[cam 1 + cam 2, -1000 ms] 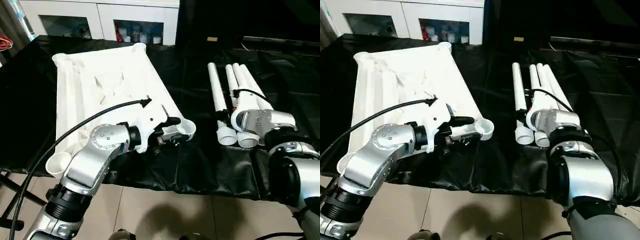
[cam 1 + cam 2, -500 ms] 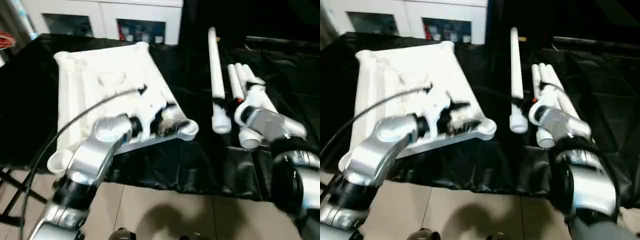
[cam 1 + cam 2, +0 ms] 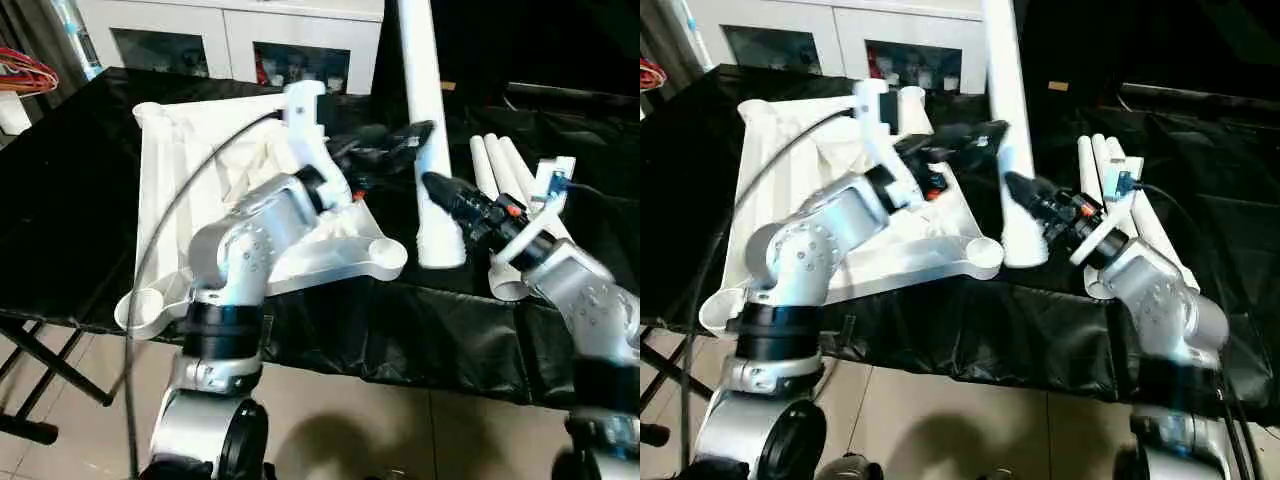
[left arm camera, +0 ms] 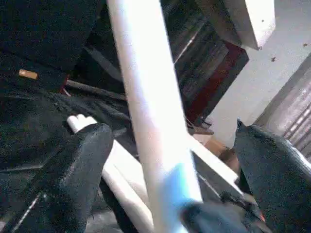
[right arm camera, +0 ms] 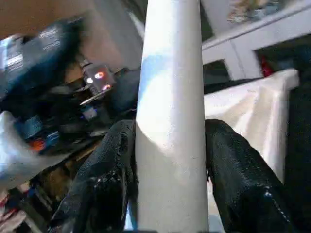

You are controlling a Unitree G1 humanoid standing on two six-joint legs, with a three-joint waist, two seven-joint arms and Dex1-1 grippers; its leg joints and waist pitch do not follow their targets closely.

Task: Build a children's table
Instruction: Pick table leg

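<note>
The white table top [image 3: 175, 190] lies underside up on the black-covered table, a round corner socket [image 3: 385, 258] at its near right. My right gripper [image 3: 447, 192] is shut on one white leg [image 3: 425, 100] and holds it upright, wide end down just right of that socket. In the right wrist view both fingers [image 5: 228, 165] press against the leg [image 5: 170, 73]. My left gripper [image 3: 388, 148] is raised beside the same leg. Its fingers [image 4: 77, 174] stand wide open on either side of the leg [image 4: 146, 97] without touching it. Three more legs [image 3: 500, 165] lie side by side at the right.
A white cabinet [image 3: 250, 40] with glass doors stands behind the table. Red cables [image 3: 30, 75] lie at the far left. My left arm's black cable [image 3: 165, 225] loops over the table top. The black cloth [image 3: 400, 330] hangs over the front edge above a tiled floor.
My right gripper has lifted one leg off the pile and stood it upright near the top's corner socket. My left arm has risen from that corner and opened its fingers around the leg.
</note>
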